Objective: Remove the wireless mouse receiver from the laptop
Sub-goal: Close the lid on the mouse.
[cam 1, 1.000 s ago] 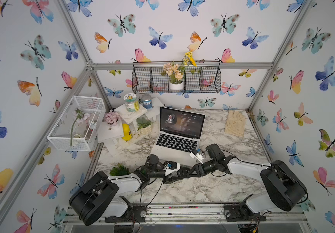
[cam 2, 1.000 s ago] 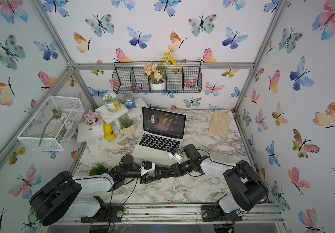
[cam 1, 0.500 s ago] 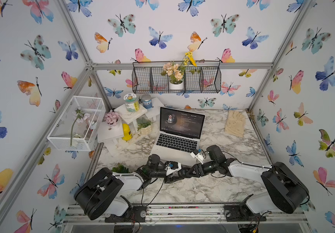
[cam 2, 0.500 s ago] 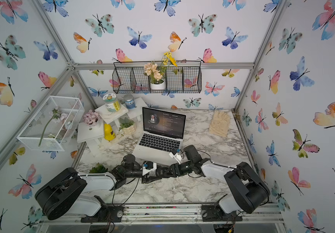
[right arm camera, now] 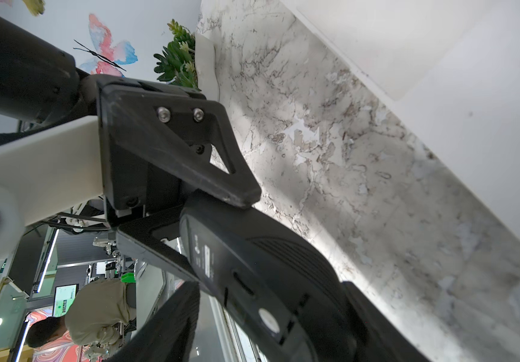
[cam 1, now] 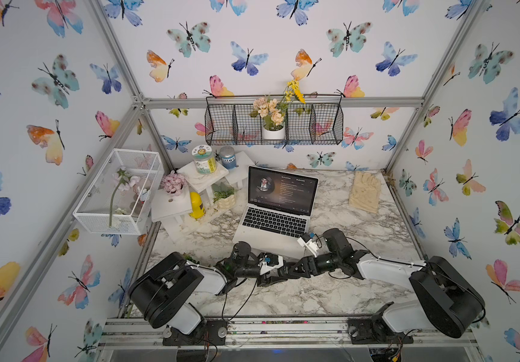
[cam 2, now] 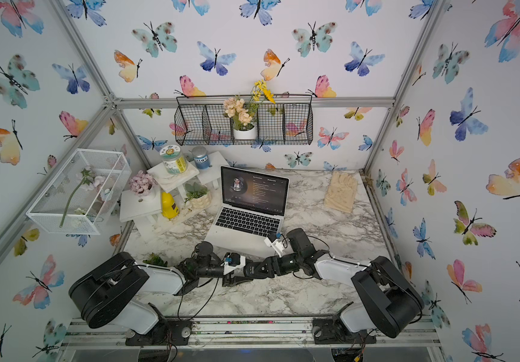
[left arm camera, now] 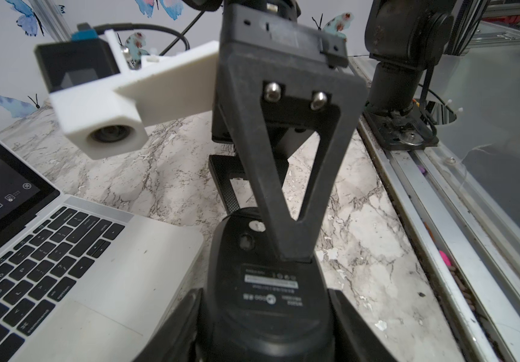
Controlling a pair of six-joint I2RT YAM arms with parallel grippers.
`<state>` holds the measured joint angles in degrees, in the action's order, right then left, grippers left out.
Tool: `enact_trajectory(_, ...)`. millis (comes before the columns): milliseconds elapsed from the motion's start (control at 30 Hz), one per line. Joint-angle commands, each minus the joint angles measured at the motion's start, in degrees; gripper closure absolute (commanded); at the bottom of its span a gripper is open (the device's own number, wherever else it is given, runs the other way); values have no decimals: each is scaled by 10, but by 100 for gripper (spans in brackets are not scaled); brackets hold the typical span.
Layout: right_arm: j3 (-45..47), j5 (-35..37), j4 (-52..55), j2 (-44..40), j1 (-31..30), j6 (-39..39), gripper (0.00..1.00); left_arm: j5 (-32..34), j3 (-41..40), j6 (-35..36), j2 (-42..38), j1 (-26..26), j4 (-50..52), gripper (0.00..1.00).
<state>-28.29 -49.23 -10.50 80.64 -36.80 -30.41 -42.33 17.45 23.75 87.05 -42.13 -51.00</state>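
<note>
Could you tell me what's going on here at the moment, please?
Both arms meet just in front of the laptop. The left pincer grips a black mouse by its sides, label side showing, while the right pincer straddles its other end; whether it clamps is unclear. The tiny receiver can't be made out in any view, so I can't say whether it is out of the laptop.

The left arm (cam 1: 204, 279) and right arm (cam 1: 387, 269) match: black drum housings (cam 1: 164, 291) at seven and five o'clock, white link shells, black wrist joints, thin black cables (left arm camera: 149, 27). Each wrist bears a white printed camera mount (left arm camera: 102, 122). Pincer fingers (left arm camera: 262, 163) are black open triangles, each fixed by two silver screws (left arm camera: 273, 91).
</note>
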Motion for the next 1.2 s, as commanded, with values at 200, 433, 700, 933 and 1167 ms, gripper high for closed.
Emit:
enact_trajectory(200,30,-55,-93,-59,-1,-44,30,7,-7,-11,-5,6,-9,100)
enact_trajectory(433,45,-67,-139,-46,3,-68,23,-38,-21,-50,-36,20,-72,100)
enact_trajectory(700,53,-75,-182,-30,7,-87,20,-50,-29,-74,-51,28,-107,100)
enact_trajectory(933,52,-91,-232,-20,8,-113,24,-66,-29,-85,-49,30,-123,100)
enact_trajectory(1167,56,-95,-318,-6,8,-167,38,-75,-30,-89,-48,30,-126,100)
